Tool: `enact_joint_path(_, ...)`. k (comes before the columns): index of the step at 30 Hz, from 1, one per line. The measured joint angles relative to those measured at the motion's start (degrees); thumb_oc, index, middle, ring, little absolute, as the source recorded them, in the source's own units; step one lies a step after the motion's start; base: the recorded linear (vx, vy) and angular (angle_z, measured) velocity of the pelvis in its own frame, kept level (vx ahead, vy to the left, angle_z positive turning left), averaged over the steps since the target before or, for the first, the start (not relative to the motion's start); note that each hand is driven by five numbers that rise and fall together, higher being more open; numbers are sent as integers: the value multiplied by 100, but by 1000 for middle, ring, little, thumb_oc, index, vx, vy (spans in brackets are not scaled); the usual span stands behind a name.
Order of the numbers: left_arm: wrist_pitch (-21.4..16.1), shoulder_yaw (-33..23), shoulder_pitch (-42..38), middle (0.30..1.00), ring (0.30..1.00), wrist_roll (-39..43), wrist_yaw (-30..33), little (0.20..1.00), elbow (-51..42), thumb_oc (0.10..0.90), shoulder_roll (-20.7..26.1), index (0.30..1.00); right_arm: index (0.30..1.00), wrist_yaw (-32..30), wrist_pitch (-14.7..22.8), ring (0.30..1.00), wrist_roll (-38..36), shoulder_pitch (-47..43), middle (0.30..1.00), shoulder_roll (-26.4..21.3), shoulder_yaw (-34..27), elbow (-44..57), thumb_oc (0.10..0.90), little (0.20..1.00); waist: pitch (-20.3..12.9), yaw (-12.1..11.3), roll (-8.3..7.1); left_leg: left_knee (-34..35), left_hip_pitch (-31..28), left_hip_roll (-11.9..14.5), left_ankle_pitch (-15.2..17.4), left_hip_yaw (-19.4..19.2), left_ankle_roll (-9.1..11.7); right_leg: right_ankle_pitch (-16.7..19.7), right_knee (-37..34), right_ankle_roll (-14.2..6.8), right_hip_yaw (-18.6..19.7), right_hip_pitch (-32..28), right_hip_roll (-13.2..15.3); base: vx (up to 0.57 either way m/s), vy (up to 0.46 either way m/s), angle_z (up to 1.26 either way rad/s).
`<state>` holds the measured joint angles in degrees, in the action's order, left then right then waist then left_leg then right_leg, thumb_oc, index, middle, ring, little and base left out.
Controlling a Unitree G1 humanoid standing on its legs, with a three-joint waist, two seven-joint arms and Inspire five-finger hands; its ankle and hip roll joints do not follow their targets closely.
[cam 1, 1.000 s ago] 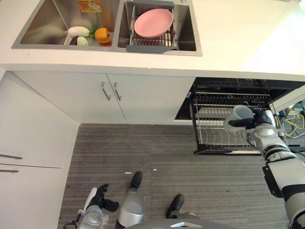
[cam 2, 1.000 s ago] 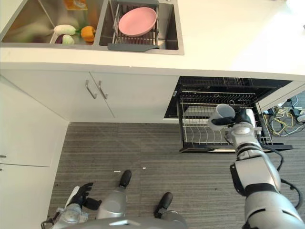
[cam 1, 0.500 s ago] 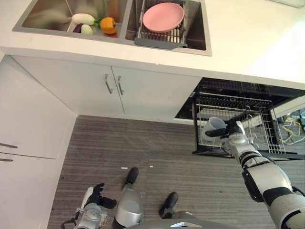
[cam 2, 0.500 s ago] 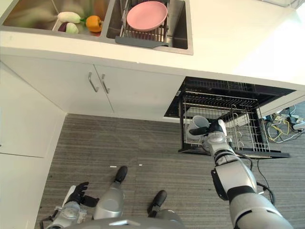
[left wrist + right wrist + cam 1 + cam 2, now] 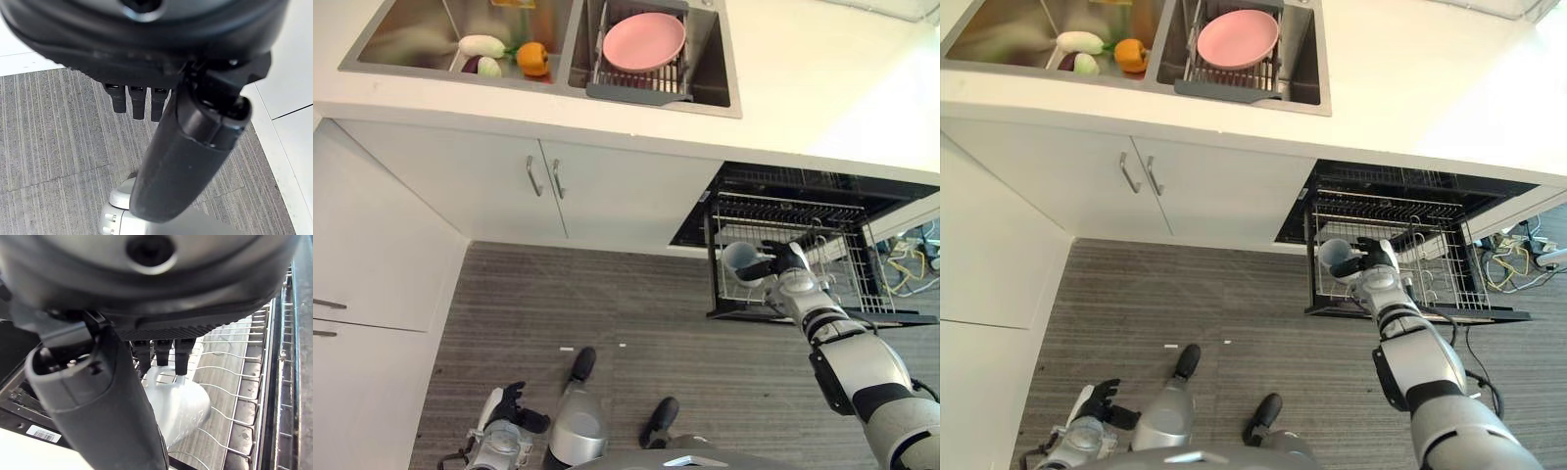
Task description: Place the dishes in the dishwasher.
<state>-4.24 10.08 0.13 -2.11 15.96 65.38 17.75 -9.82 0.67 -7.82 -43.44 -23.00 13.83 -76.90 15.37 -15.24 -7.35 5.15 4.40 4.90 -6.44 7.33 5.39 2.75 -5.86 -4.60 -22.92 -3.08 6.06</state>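
Observation:
A pale mug (image 5: 740, 258) hangs tilted over the left end of the pulled-out dishwasher rack (image 5: 832, 240), its mouth facing left. My right hand (image 5: 790, 262) is opening around it, and the right wrist view shows the fingers (image 5: 159, 352) curled at the handle of the mug (image 5: 182, 407) just above the rack's wires (image 5: 230, 382). A pink plate (image 5: 643, 41) lies in the grey drying rack (image 5: 631, 91) inside the right sink basin. My left hand (image 5: 506, 403) hangs low near the floor, fingers relaxed and holding nothing.
The left sink basin (image 5: 406, 44) holds a white vegetable (image 5: 481, 45) and an orange pepper (image 5: 532, 58). White cabinet doors with metal handles (image 5: 541, 176) stand left of the open dishwasher (image 5: 803, 186). A white counter (image 5: 822, 88) runs above it; striped grey floor (image 5: 636, 313) lies below.
My right hand has carried the mug down and leftward, from above the rack's middle to low over its left end. The camera has shifted a little too.

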Motion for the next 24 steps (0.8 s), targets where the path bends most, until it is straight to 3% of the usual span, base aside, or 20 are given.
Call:
enact_joint_path(4,60,0,-49,900,900,-88,-11,900,79,800,-1,900,900,51,-5,900,11,-45,900,-1,1,2,800,900,-111,26,0,1,-39,24,3,-58,3,14,1,6,70,-9,-8,11,6,-9)
enact_joint_path(9,110,-22,-55,900,900,-87,-22,900,234,800,-9,900,900,113,-52,900,144,-52,900,-13,109,330,800,900,-302,220,34,1,-193,55,12,-194,-4,39,0,14,201,-88,-11,-2,6,-13)
enact_joint_path(12,125,-63,-1,900,900,-90,-26,900,282,800,-23,900,900,158,-183,900,167,77,900,-126,179,1432,800,900,-333,415,86,3,-289,83,42,-319,-20,68,-1,22,325,-116,-22,7,22,-18)
enact_joint_path(13,138,-162,-2,900,900,-94,-30,900,236,800,-58,900,900,149,-319,900,216,556,900,-328,129,2634,800,900,-334,449,108,5,-302,78,43,-340,-22,72,0,15,346,-118,-18,-5,16,-14)
enact_joint_path(14,144,-267,73,900,900,-95,-31,900,103,800,-95,900,900,129,-111,900,136,1442,900,-430,-326,4131,800,900,-351,433,137,6,-308,71,54,-335,-37,72,-1,19,338,-134,-8,-5,6,-5)
enact_joint_path(15,130,-324,181,900,900,-98,-8,900,53,800,-111,900,900,155,174,900,38,1909,900,-352,-536,4820,800,900,-384,496,167,6,-353,64,63,-357,-39,69,0,18,358,-158,0,13,6,-6)
enact_joint_path(16,141,-484,251,900,900,-120,-31,900,138,800,-217,900,900,266,483,900,-379,2764,900,-260,-720,6203,800,900,-458,696,303,6,-425,49,104,-379,-41,45,-1,-8,398,-216,22,17,-11,-4)
enact_joint_path(17,148,-565,236,900,900,-163,-46,900,186,800,-288,900,900,287,600,900,-617,3382,900,0,-1135,7022,800,900,-499,702,435,9,-437,42,107,-360,-39,30,-1,-12,411,-249,25,40,-38,4)
enact_joint_path(18,180,-685,301,900,900,-192,-44,900,141,800,-353,900,900,306,729,900,-767,3777,900,257,-1338,7460,800,900,-539,723,476,9,-443,29,116,-345,-37,11,-2,-4,384,-303,29,35,-56,6)
enact_joint_path(20,108,-898,387,900,900,-199,-92,900,267,800,-498,900,900,351,859,900,-1126,4120,900,293,-1361,7851,800,900,-622,948,673,40,-460,35,198,-389,-18,4,-12,2,434,-304,29,10,-44,-4)
enact_joint_path(22,111,-1405,401,900,900,0,-112,900,411,800,-734,900,900,355,1197,900,-1564,4645,900,698,-1733,8283,800,900,-699,976,851,41,-449,62,207,-443,-29,-1,-6,7,422,-295,19,-5,-50,-2)
enact_joint_path(23,111,-1405,401,900,900,0,-112,900,411,800,-734,900,900,355,1197,900,-1564,4645,900,698,-1733,8283,800,900,-699,976,851,41,-449,62,207,-443,-29,-1,-6,7,422,-295,19,0,-23,-9)
enact_joint_path(24,136,-1494,440,900,900,312,-152,900,644,800,-832,900,900,279,1421,900,-2051,4679,900,1067,-1843,8278,800,900,-761,1100,975,41,-437,98,215,-469,-20,-27,-9,-9,445,-265,-20,0,0,-6)
